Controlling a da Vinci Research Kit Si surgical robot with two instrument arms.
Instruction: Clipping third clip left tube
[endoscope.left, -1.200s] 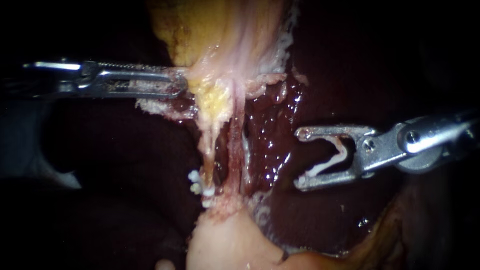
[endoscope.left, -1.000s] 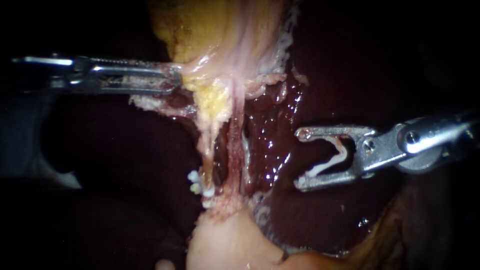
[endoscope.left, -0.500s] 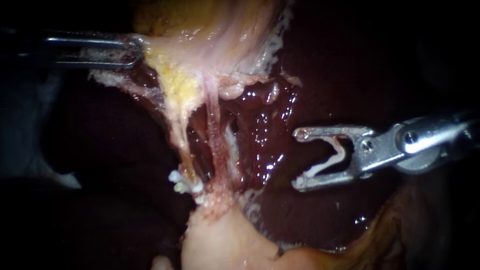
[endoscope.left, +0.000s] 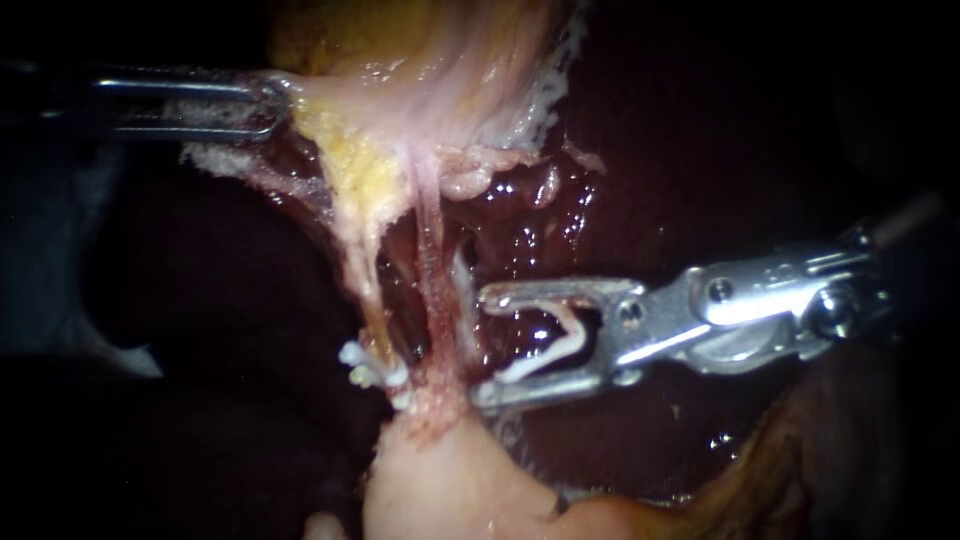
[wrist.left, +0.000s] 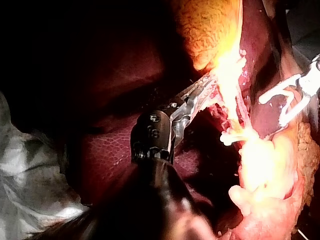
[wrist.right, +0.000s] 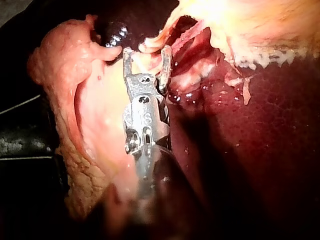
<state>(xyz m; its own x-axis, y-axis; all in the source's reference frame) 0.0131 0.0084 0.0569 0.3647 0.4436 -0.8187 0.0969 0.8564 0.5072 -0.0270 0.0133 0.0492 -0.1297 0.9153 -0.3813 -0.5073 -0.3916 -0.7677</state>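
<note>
White plastic sits between the jaws of the right instrument (endoscope.left: 482, 345): a bent clip (endoscope.left: 548, 345), with one leg against each jaw. The jaws stand wide apart and hold the clip from both sides. Only the clip is between them.

The tips of these jaws are just beside the right tube (endoscope.left: 432, 270), a thin pink string. The left tube (endoscope.left: 362, 285) is one step farther out from the tips, past the right tube. It is a pale yellow string, and it is not between the jaws. Low on the left tube, about level with the lower jaw, other clips (endoscope.left: 372, 372) show as small white knobs. I cannot tell how many there are.

Higher up and well apart from the right jaws is the left instrument (endoscope.left: 280, 105). Its jaws are pressed together on the edge of some pale tissue (endoscope.left: 420, 110). Both tubes run down from this tissue, stretched tight. They end at a pink lump (endoscope.left: 450, 480) just below the right jaws.

Wet, dark red liver (endoscope.left: 520, 230) lies behind the tubes and behind the right jaws.
</note>
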